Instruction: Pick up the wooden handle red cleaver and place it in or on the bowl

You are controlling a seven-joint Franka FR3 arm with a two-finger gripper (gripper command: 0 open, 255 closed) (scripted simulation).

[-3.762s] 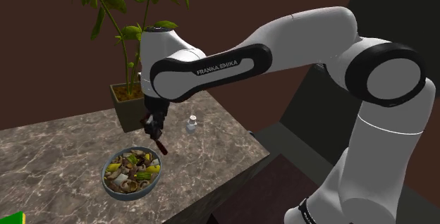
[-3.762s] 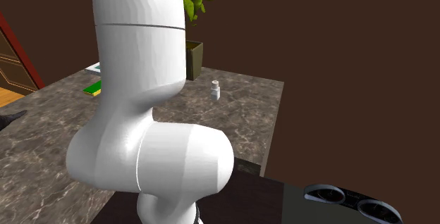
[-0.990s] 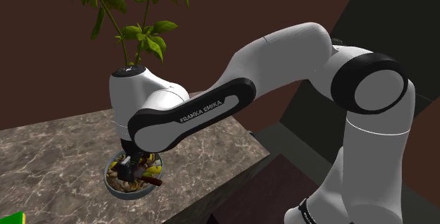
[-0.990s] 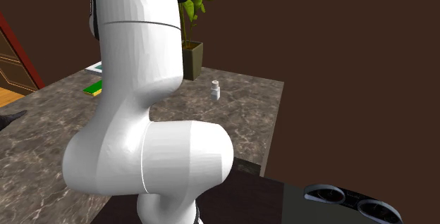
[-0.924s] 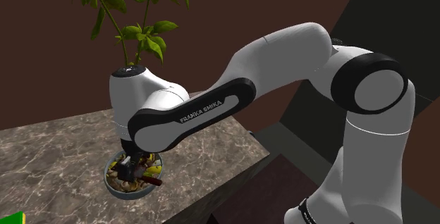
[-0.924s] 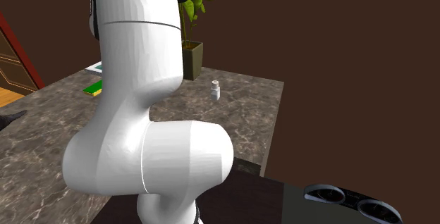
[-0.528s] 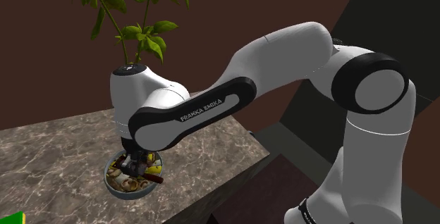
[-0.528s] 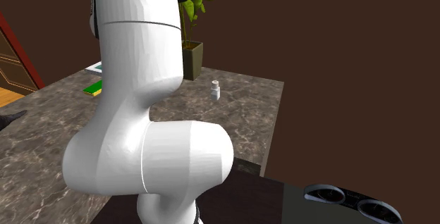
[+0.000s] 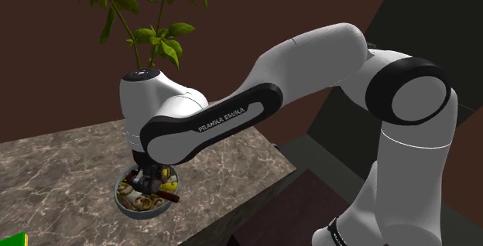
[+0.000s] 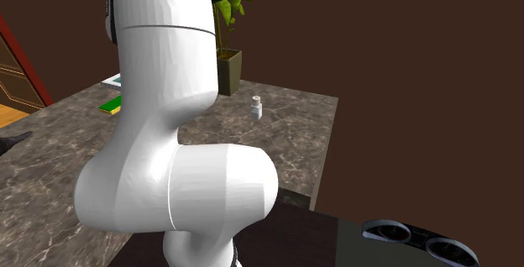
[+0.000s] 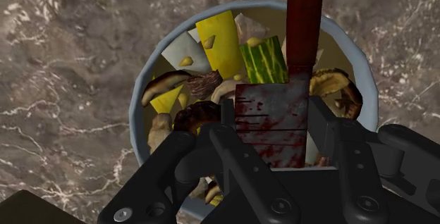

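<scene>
The cleaver has a red-smeared blade and a dark reddish handle. It lies flat on top of the chopped food in the grey-rimmed bowl. My gripper hangs right over the bowl, shut on the cleaver, with one finger against each long edge of the blade. The handle reaches out past the fingers and over the bowl's rim. In the shoulder view the gripper sits low in the bowl, and the handle sticks out level towards that view's right.
The bowl stands on a marble-patterned counter, near its front edge. A potted plant and a small white bottle stand farther back. A green book lies at the counter's far side. The arm's white bulk fills the second exterior view's left.
Since the earliest frames the arm has come down from beside the plant into the bowl, and the hanging handle now lies level. Over the last second the hand only shifted slightly.
</scene>
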